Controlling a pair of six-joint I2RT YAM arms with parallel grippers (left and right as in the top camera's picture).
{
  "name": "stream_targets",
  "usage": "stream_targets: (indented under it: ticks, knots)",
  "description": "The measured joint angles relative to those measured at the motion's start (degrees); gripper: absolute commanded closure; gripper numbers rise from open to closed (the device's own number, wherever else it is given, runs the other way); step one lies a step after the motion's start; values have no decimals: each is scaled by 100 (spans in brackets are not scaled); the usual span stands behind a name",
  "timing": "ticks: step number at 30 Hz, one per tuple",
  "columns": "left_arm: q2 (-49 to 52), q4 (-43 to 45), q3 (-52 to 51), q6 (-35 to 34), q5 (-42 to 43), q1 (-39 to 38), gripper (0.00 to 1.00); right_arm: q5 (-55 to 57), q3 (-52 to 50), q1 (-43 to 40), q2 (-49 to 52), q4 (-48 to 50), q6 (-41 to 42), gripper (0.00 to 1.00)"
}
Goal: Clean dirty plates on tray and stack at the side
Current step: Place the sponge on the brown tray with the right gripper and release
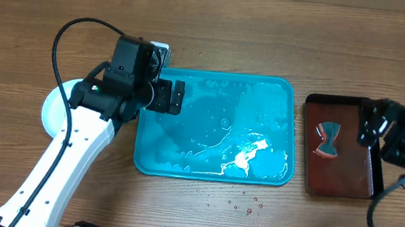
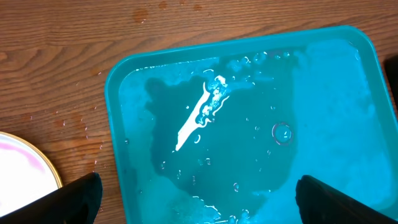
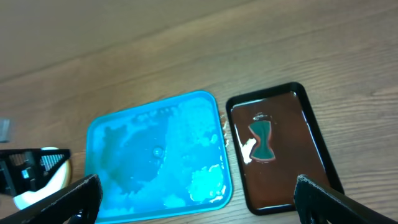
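Observation:
The turquoise tray lies wet in the middle of the table, with no plates on it, only water and white foam. The plates show as a round pale edge left of the tray, mostly hidden under my left arm. In the left wrist view a yellow-rimmed plate with a pinkish-white centre sits beside the tray. My left gripper hangs open over the tray's left edge, holding nothing. My right gripper is open and empty, by the right end of the table.
A dark red-brown tray lies right of the turquoise one, with a small teal hourglass-shaped piece in a film of water. Reddish droplets dot the wood in front of the tray. My left arm crosses the front left.

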Motion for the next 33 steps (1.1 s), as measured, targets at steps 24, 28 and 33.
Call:
stream_targets:
  ticks: [24, 28, 33]
  knots:
    - [0, 2, 0, 0, 0, 0, 0, -20, -1209, 0, -1047, 2334, -72, 0]
    - [0, 2, 0, 0, 2, 0, 0, -20, -2830, 15, -1895, 3952, -208, 0]
    - [0, 7, 0, 0, 0, 0, 0, -17, -5211, 31, -3049, 5882, -461, 0]
